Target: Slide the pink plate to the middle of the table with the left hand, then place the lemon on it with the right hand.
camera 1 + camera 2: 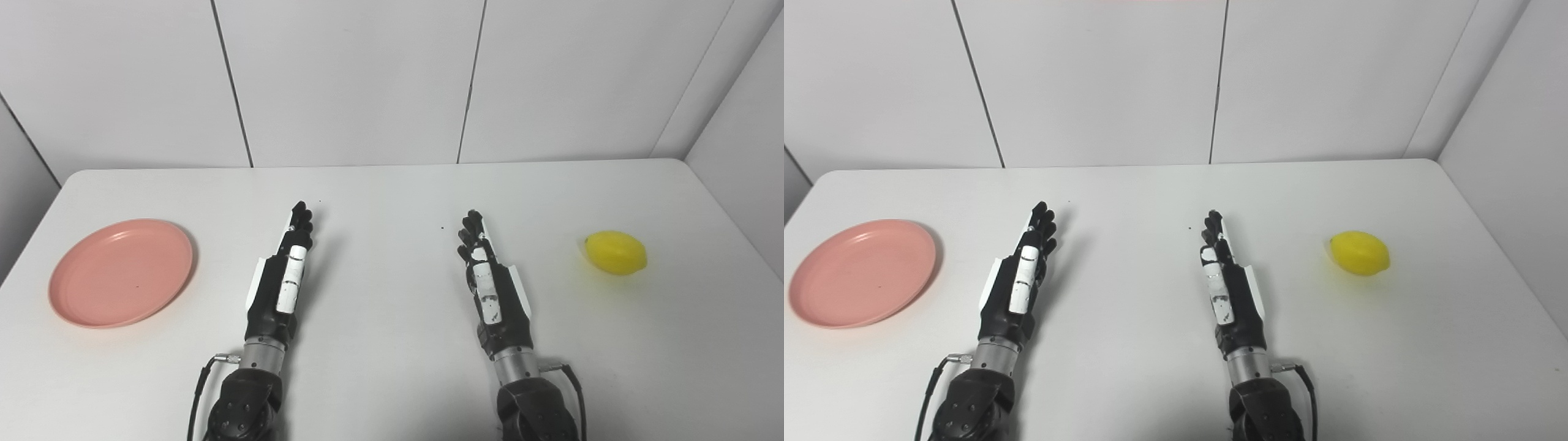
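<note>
Both hands, left hand (283,278) and right hand (490,282), are lying extended and empty on the bench (392,343); lemon (615,252) is lying lengthwise left-to-right, pink plate (121,272) far left.

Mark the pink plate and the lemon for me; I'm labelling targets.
pink plate (121,272), left eye view, on its flat centre.
lemon (615,252), left eye view, on the middle of its rind.
</note>
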Robot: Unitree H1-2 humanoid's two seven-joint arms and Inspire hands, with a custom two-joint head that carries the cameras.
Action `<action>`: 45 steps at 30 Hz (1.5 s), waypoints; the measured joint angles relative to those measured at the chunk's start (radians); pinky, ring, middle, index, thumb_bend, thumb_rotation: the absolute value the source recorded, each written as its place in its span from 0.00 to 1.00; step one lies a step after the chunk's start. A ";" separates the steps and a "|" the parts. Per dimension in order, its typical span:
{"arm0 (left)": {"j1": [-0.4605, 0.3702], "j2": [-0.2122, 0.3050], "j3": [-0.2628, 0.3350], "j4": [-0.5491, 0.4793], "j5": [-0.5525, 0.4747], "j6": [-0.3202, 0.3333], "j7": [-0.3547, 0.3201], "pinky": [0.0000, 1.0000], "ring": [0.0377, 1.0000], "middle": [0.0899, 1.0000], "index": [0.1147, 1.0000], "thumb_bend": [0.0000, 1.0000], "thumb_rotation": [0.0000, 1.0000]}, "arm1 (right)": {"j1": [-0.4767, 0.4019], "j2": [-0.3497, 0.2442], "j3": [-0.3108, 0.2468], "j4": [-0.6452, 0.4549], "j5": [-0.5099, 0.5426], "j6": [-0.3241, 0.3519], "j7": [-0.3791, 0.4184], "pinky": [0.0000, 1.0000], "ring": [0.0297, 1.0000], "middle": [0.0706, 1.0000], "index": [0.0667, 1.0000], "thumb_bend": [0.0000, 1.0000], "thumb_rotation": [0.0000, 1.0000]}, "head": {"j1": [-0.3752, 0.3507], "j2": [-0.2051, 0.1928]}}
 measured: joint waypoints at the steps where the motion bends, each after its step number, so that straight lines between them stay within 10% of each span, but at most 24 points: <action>1: 0.000 0.000 0.001 0.000 0.000 0.002 0.000 1.00 1.00 1.00 1.00 0.62 1.00 | 0.000 0.000 0.000 0.000 0.000 0.002 0.000 1.00 1.00 1.00 1.00 0.72 1.00 | 0.000 0.000; 24: 0.029 -0.044 0.006 -0.020 -0.018 0.050 0.018 0.99 1.00 1.00 1.00 0.62 1.00 | 0.026 -0.017 0.001 -0.029 0.002 0.003 0.000 1.00 1.00 1.00 1.00 0.69 1.00 | 0.077 -0.040; 37: 0.012 -0.100 -0.029 0.051 0.047 0.002 0.077 1.00 1.00 1.00 1.00 0.55 1.00 | 0.003 -0.069 -0.029 0.014 0.066 -0.074 0.048 1.00 1.00 1.00 1.00 0.70 1.00 | 0.394 -0.181; 45: -0.031 -0.112 -0.053 0.124 0.087 -0.088 0.099 0.99 0.99 0.99 0.99 0.59 1.00 | 0.003 -0.072 -0.043 0.017 0.087 -0.082 0.071 1.00 1.00 1.00 1.00 0.67 1.00 | 0.462 -0.241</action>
